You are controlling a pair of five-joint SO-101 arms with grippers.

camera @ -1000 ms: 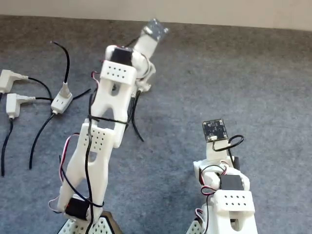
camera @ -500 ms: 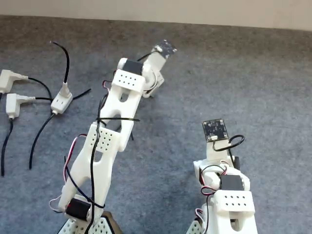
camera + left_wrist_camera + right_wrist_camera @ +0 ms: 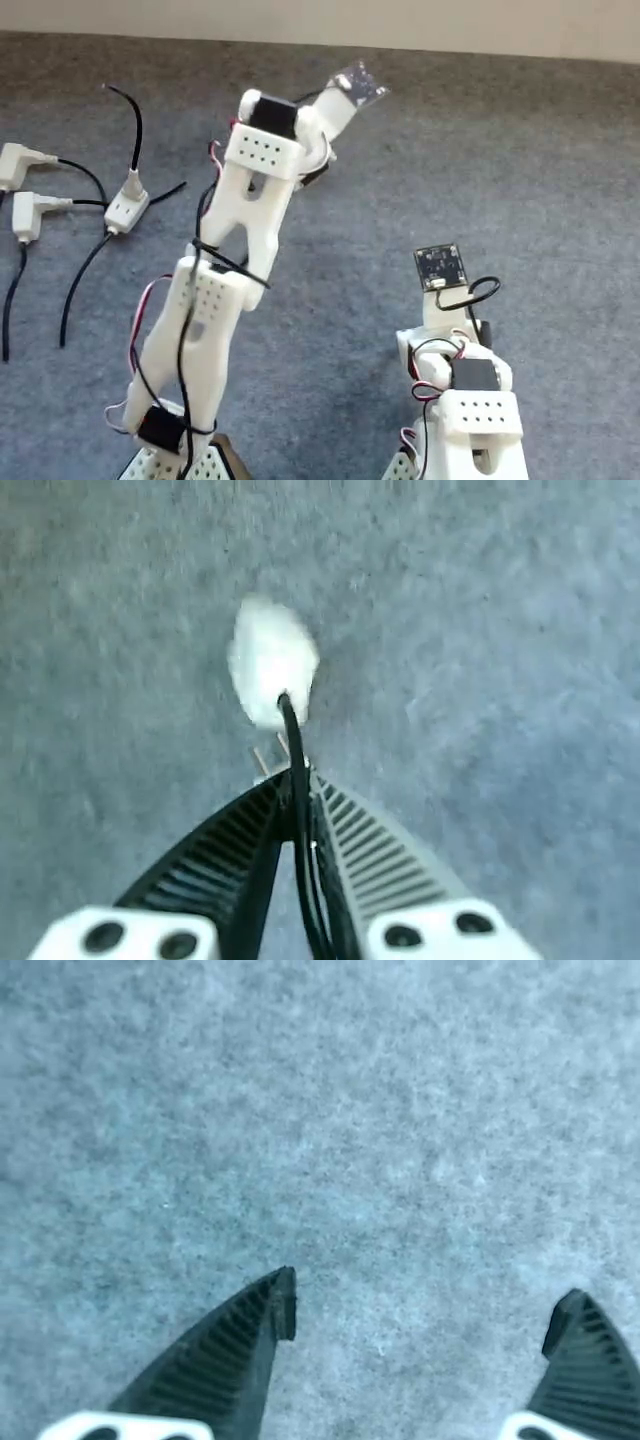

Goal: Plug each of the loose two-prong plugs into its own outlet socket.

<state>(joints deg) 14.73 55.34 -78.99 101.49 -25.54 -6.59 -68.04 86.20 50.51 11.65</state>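
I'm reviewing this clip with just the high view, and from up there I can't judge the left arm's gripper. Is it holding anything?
Observer: Yes. In the left wrist view, the left gripper is shut on a thin black cord.
Operator: What is on that cord?
Observer: A white connector sits at its end, just past the fingertips. It is too blurred to tell whether it is a plug or a socket.
Operator: And the right gripper?
Observer: The right gripper is open, with only the grey mat between its fingers.
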